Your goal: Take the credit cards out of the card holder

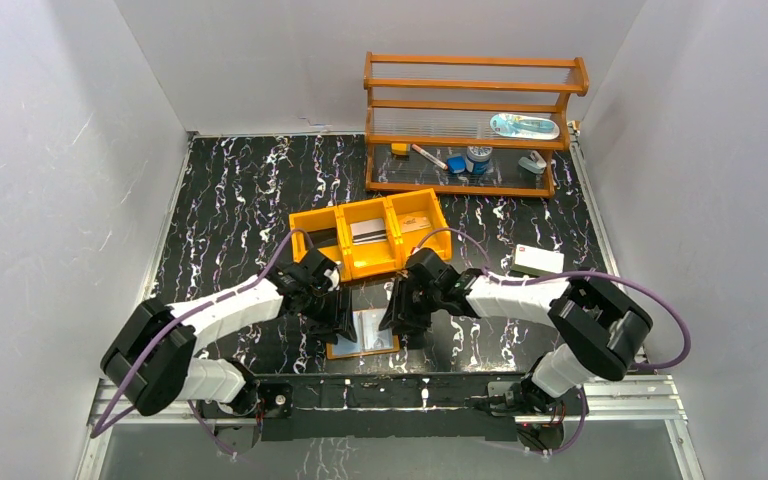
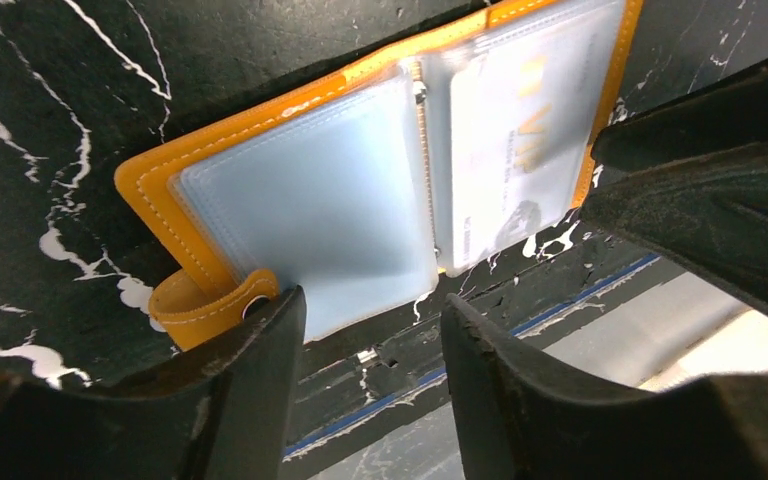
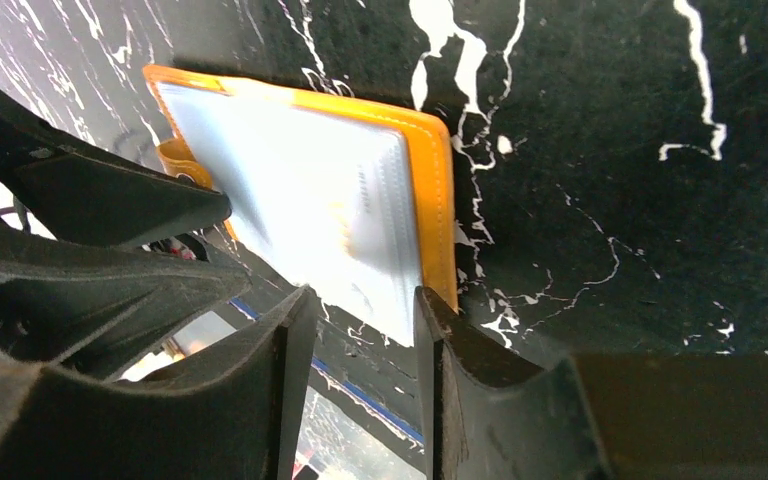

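A: Where is the card holder (image 1: 362, 335) found?

B: It is laid open and flat at the middle of the counter's near edge, between the two arms. The left gripper (image 2: 370, 305) is held apart over the near edge of the page with the snap tab (image 2: 210, 305). The right gripper (image 3: 365, 297) is also seen apart, though narrowly, with a corner of the other page's sleeve lying in the gap. Whether that corner is touched cannot be told.

A: How is it expected to handle?

B: The holder is judged light and floppy, and easily dragged across the smooth counter. The clear sleeves (image 2: 330, 200) are taken to be thin, glossy and slippery, so they would likely be buckled rather than gripped. A card is judged stiff, thin and slick. It is best pinched by whichever edge is exposed at a sleeve's mouth, while the orange border is pinned down.

A: What is counted?

B: One holder, two open pages, and one card (image 2: 525, 130) faintly made out inside the page without the tab. More cards (image 1: 370, 232) are seen in the tray (image 1: 344, 240) toward the counter's middle, in two of its three compartments. Their number cannot be told.
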Action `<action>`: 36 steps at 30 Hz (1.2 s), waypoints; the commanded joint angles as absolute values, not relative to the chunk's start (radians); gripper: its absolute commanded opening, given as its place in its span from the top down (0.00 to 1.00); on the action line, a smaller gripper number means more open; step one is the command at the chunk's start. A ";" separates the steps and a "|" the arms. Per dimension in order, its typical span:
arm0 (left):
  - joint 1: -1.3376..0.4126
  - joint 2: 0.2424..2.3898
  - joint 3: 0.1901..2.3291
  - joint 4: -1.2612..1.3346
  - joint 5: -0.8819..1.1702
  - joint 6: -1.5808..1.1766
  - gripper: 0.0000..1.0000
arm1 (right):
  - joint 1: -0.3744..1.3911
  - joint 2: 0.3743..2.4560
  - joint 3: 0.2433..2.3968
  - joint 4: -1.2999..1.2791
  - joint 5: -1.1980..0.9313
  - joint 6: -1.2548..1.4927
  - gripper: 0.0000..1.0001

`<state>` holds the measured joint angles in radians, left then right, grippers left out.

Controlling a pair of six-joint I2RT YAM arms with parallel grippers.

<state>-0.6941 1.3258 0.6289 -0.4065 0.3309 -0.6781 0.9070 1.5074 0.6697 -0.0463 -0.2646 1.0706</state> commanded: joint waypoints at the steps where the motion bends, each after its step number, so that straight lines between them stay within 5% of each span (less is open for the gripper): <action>1: -0.698 1.223 0.634 -0.426 0.286 -0.682 0.45 | 0.914 1.457 0.747 -0.136 -0.192 1.028 0.51; 10: -0.698 1.221 0.641 -0.469 0.248 -0.677 0.39 | 0.915 1.465 0.740 -0.031 -0.286 1.042 0.53; 36: -0.698 1.293 0.580 -0.428 0.285 -0.675 0.54 | 0.926 1.546 0.714 -0.005 -0.276 1.071 0.57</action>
